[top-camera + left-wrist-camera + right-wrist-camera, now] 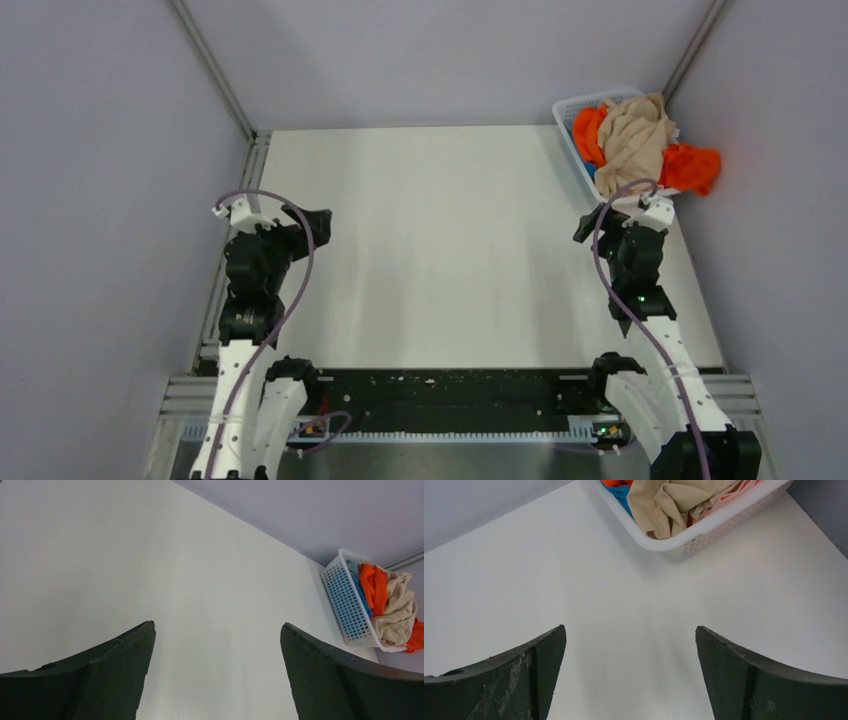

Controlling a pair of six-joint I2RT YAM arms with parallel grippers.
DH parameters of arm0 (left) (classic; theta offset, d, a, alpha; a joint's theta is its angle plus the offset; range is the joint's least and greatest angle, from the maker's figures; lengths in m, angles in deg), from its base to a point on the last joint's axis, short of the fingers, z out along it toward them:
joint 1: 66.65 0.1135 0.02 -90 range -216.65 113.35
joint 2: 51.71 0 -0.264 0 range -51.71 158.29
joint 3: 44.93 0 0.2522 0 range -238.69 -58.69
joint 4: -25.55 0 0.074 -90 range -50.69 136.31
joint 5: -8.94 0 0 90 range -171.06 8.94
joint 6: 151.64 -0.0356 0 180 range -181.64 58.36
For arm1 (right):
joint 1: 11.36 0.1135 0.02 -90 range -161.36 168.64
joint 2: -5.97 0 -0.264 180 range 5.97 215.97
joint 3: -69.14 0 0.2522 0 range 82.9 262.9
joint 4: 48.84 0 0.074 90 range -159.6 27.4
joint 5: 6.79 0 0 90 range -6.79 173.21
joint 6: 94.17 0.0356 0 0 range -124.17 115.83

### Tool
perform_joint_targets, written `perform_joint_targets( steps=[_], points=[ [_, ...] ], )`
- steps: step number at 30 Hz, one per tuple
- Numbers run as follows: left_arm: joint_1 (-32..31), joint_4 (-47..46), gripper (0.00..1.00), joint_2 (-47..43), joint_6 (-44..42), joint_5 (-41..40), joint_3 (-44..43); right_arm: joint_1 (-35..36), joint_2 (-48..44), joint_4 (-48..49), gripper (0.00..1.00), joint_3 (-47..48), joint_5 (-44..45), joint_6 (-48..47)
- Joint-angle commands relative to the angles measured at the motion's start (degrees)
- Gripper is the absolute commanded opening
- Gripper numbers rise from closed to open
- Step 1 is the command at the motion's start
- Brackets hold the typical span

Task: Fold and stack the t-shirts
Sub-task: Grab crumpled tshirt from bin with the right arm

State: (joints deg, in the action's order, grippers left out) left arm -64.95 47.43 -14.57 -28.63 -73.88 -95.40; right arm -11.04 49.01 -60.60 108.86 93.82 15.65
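Black-fingered, my left end effector [217,625] and right end effector [630,627] both gape wide, gripping nothing, above the white counter [440,250]; I see the beige t-shirt [635,140] and orange t-shirts [695,165] bunched in the basket [578,106] at its far-right corner.

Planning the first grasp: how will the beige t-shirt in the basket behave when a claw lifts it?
Probably floppy: the beige t-shirt lies crumpled, so it should sag and unfurl. It rests among orange t-shirts, so it may drag one along. The white lattice basket might shift too.
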Motion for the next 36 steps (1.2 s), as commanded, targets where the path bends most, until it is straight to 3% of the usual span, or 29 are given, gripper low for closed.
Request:
perform_joint_targets(
  steps=[1,7,13,17,21,24,30,31,32,34,36],
  points=[
    [0.2,-3.3,0.99,-1.0,-0.8,0.7,2.9,-0.7,2.1,1.1,0.99,5.9,-0.3,1.3],
    [0.2,-2.1,0.99,2.5,-0.5,-0.6,2.9,-0.7,9.8,-1.0,0.99,15.6,-3.3,-2.5],
    [0.2,-0.4,0.99,4.6,0.2,-1.9,2.4,-1.1,27.1,-12.5,0.99,35.7,9.9,-0.7],
    [0.2,-1.2,0.99,4.1,0.5,-2.4,3.1,-2.5,38.3,-12.9,0.99,47.8,15.4,-5.8],
    [0.2,-4.1,0.99,3.3,0.9,-2.8,5.0,-7.6,48.5,-14.2,0.99,58.3,8.5,-5.4],
    [0.2,-5.3,0.99,3.1,1.1,-3.1,5.5,-8.5,56.9,-18.8,0.96,66.1,9.0,-5.4],
    [0.2,-5.6,0.99,3.7,1.2,-4.0,5.7,-9.0,66.8,-21.0,0.90,70.7,8.7,-4.6],
    [0.2,-5.6,0.99,3.8,1.2,-4.1,5.6,-9.4,67.7,-21.4,0.85,71.4,8.3,-3.7],
    [0.2,-5.4,0.99,4.0,1.2,-4.0,5.6,-9.8,68.6,-21.8,0.72,72.1,7.3,-2.9],
    [0.2,-5.4,0.99,4.2,1.1,-3.9,5.4,-11.3,69.2,-22.7,0.29,73.9,1.9,-1.9],
    [0.2,-5.7,0.99,4.5,1.2,-4.5,5.6,-13.1,68.0,-22.3,0.00,75.1,-6.4,-0.6]
  ],
)
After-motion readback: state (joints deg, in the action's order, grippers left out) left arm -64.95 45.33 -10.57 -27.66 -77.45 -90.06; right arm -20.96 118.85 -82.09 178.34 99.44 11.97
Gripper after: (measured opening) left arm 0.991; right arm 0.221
